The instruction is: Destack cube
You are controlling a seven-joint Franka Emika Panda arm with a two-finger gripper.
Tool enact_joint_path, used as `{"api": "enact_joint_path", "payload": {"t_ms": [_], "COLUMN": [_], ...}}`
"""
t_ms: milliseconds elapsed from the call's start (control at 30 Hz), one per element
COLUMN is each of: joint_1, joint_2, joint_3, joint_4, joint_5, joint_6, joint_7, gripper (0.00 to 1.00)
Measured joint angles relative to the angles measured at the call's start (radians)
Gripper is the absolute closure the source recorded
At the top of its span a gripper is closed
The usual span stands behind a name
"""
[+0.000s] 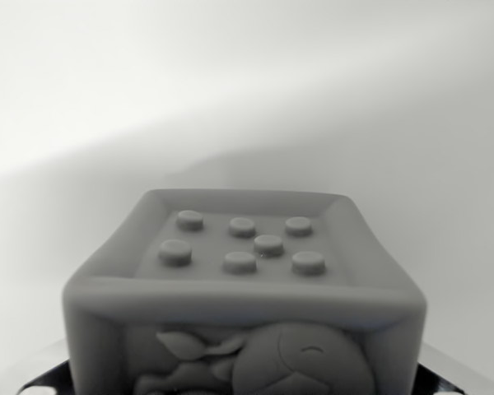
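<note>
A soft grey cube fills the lower middle of the wrist view, very close to the camera. Its recessed top face carries several round studs. Its near side face shows an embossed animal figure, cut off by the bottom edge. A dark piece with pale spots shows at the cube's lower left, and another dark piece at its lower right, both hugging its sides. The picture does not show whether these are my fingers or something under the cube. No second cube is visible.
Behind the cube lies a plain pale surface with a soft diagonal shadow running from the lower left to the upper right. Nothing else shows.
</note>
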Motion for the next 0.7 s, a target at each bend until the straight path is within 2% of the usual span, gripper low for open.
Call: {"api": "enact_joint_path", "payload": {"t_ms": [367,400,700], "joint_1": [-0.013,-0.013,-0.014], "joint_2": [0.024,0.024,0.024], "joint_3": [0.013,0.013,0.014], "joint_4": [0.007,0.007,0.008], "joint_5": [0.000,0.000,0.000], "joint_6": [0.017,0.017,0.017], "joint_7": [0.000,0.000,0.000], "gripper": [1.00,0.00,0.00]}}
